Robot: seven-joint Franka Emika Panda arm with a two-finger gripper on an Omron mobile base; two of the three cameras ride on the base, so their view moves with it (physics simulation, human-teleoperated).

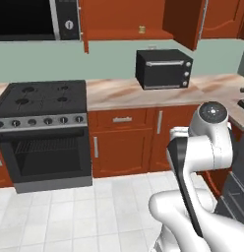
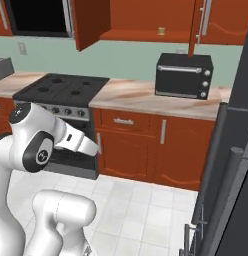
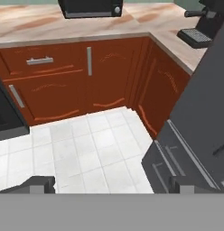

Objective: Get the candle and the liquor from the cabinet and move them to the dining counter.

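White tiled floor (image 1: pixel 70 211), pale green wall (image 1: pixel 55 61), black stove (image 1: pixel 43 133).

Cabinet (image 1: pixel 129 19): red-brown wall unit above toaster oven (image 1: pixel 163 69), both doors swung open. Candle (image 1: pixel 142 29): tiny, yellowish-gold, upright on cabinet's bottom shelf, set back from front edge, above toaster oven's left side. Liquor bottle and dining counter: can't locate either.

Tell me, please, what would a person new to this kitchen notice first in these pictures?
First, the white robot arm in the foreground, its open gripper hanging above the tiled floor. Next, the cabinet on the wall above the worktop, both doors swung open, with the tiny candle on its shelf. Below it, the black toaster oven stands on the marble-look worktop, right of the black stove.
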